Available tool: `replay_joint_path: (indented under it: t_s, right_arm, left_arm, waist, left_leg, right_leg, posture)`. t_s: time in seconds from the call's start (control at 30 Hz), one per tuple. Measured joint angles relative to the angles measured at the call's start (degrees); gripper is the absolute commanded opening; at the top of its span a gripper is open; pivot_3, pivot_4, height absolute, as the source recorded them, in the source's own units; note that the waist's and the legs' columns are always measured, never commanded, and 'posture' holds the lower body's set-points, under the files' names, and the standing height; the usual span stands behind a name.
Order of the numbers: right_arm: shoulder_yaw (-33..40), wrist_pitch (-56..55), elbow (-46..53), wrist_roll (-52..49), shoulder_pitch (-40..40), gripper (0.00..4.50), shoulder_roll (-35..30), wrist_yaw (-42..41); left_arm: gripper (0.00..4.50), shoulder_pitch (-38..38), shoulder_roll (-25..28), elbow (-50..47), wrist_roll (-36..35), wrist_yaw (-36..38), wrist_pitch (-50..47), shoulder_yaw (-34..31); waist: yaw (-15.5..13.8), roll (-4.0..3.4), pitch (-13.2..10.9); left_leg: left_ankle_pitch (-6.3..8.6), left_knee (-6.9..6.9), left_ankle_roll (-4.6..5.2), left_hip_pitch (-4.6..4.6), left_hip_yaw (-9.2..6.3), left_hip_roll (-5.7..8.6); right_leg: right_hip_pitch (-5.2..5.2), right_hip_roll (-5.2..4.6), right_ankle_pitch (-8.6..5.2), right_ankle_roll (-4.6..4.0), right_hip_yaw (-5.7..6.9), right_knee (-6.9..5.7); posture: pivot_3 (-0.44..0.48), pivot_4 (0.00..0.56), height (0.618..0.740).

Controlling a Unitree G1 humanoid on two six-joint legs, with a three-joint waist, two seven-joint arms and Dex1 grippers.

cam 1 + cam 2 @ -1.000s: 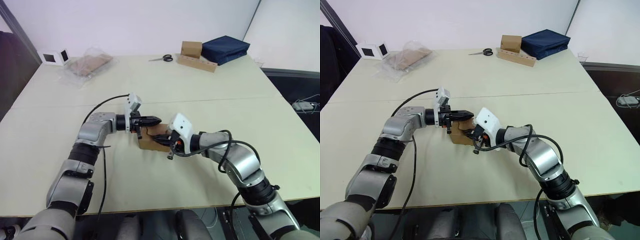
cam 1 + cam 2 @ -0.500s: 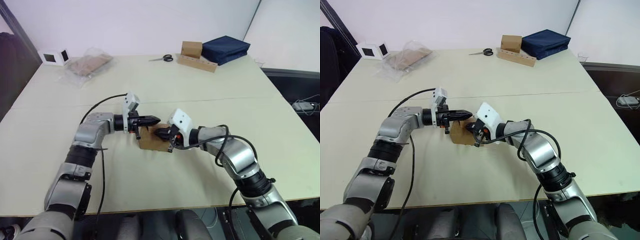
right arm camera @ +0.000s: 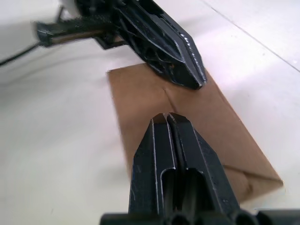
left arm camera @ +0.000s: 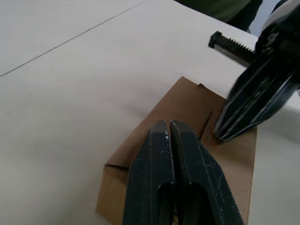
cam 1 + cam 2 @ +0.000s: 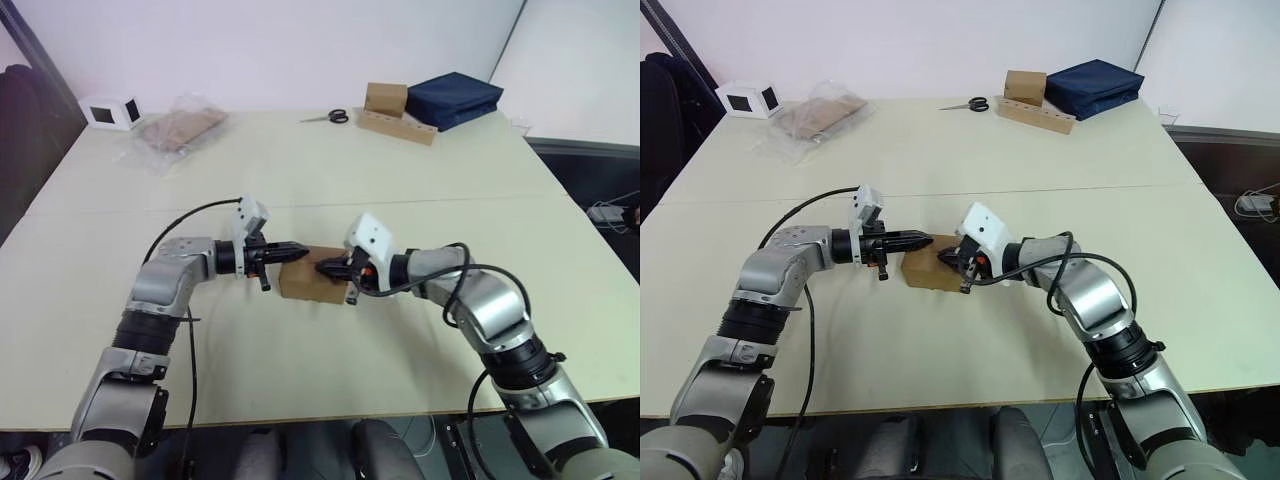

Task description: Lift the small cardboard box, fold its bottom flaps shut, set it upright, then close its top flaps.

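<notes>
Right now the small cardboard box [image 5: 308, 280] sits on the table [image 5: 330, 180] between my two grippers, plain brown and unprinted, with its top face closed so that two flaps [image 3: 140, 89] meet along a thin seam running down the middle. My left gripper [image 5: 300, 251] comes in from the box's left side with its two black fingers [image 4: 171, 154] pressed tight together, holding nothing, their tips lying over the top face close to the seam. My right gripper [image 5: 322, 267] reaches in from the opposite side, its fingers [image 3: 168, 140] likewise closed on themselves with no cardboard between them, the tips low over the same top face. The two sets of tips point at each other and lie near one another above the middle of the box. From my left wrist I see the far corner of the top panel and a short notch where the flap edges meet; whether my right tips actually touch the cardboard there I cannot tell. The box's front wall is smooth and its corners look square. Well beyond both grippers, at the far edge of the table, lie scissors [image 5: 327, 117], another brown box [image 5: 385, 98] beside a dark blue bag [image 5: 455, 97], and a clear plastic bag [image 5: 175, 128].
</notes>
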State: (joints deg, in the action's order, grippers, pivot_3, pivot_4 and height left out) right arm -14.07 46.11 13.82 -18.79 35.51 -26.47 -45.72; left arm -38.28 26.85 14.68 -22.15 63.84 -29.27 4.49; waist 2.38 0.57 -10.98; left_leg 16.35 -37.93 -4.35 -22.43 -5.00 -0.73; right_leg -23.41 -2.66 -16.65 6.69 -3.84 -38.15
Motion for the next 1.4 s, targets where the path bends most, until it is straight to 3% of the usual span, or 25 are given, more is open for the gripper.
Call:
replay_joint_path:
  t_s: [0.17, 0.33, 0.53, 0.8, 1.03, 1.23, 1.4]
  right_arm:
    - [4.2, 0.9, -0.7, -1.8, 4.0, 0.00, 0.9, 1.4]
    - [-1.6, -2.5, -7.0, 1.9, 0.3, 0.00, 1.2, 1.4]
    - [-2.9, -5.8, -7.6, 4.0, 0.3, 0.00, 1.0, 0.7]
    - [5.8, 1.2, -0.9, -2.1, 1.5, 0.00, -0.4, 1.5]
    - [19.2, 11.5, 13.7, -13.4, -0.5, 0.00, -16.0, -3.0]
    - [28.4, 13.8, 16.3, -18.9, -8.3, 0.00, -30.7, -11.3]
    - [32.6, 13.5, 17.6, -23.1, -13.0, 0.00, -36.6, -17.2]
  left_arm:
    - [0.10, 0.4, -0.1, -1.0, 0.2, -0.3, 0.0, 0.2]
    - [0.10, 1.6, 0.5, -2.2, 2.3, -0.4, 1.9, 2.1]
    - [0.10, 1.8, 0.9, -3.3, 3.6, -0.9, 2.6, 3.2]
    - [0.10, 5.4, 4.7, -13.1, -2.5, -3.1, -5.6, -3.1]
    - [0.10, 14.0, 16.4, -30.2, -12.5, -4.4, -14.6, -16.8]
    - [0.10, 25.5, 25.4, -34.6, -16.7, -0.8, -16.8, -27.5]
    - [0.10, 29.3, 30.5, -34.5, -18.6, 1.8, -17.6, -33.4]
  waist:
    - [0.1, 0.00, 0.0]
    - [0.0, 0.00, 0.0]
    - [0.1, -0.06, 0.1]
    - [0.2, -0.06, 0.0]
    - [0.0, -0.04, -0.1]
    - [0.0, -0.02, -0.2]
    - [0.0, -0.01, -0.2]
  left_leg:
    - [0.00, 0.04, 0.00, 0.01, -0.01, -0.01]
    - [0.00, 0.03, 0.00, 0.01, 0.03, 0.00]
    - [0.00, 0.03, 0.01, 0.16, 0.03, -0.01]
    - [0.00, 0.04, 0.01, -0.02, -0.01, -0.03]
    - [0.03, 0.07, 0.05, 0.02, 0.01, -0.04]
    - [0.05, 0.09, 0.08, 0.04, 0.08, -0.07]
    - [0.07, 0.09, 0.11, 0.07, 0.15, -0.08]
  right_leg:
    - [-0.01, 0.02, 0.00, 0.00, 0.00, 0.02]
    - [0.00, 0.00, 0.00, 0.00, -0.01, 0.02]
    - [0.15, 0.01, 0.00, 0.00, -0.02, 0.02]
    - [-0.05, 0.01, 0.00, 0.00, -0.02, 0.00]
    - [0.04, -0.01, -0.01, 0.00, -0.01, 0.12]
    - [0.04, 0.00, -0.02, -0.02, -0.02, 0.14]
    - [0.08, -0.01, -0.03, -0.03, -0.04, 0.18]
  posture:
    - [0.000, 0.150, 0.740]
    - [0.000, 0.150, 0.740]
    - [0.000, 0.150, 0.740]
    - [0.000, 0.150, 0.740]
    - [0.000, 0.150, 0.740]
    - [0.000, 0.150, 0.740]
    - [0.000, 0.150, 0.740]
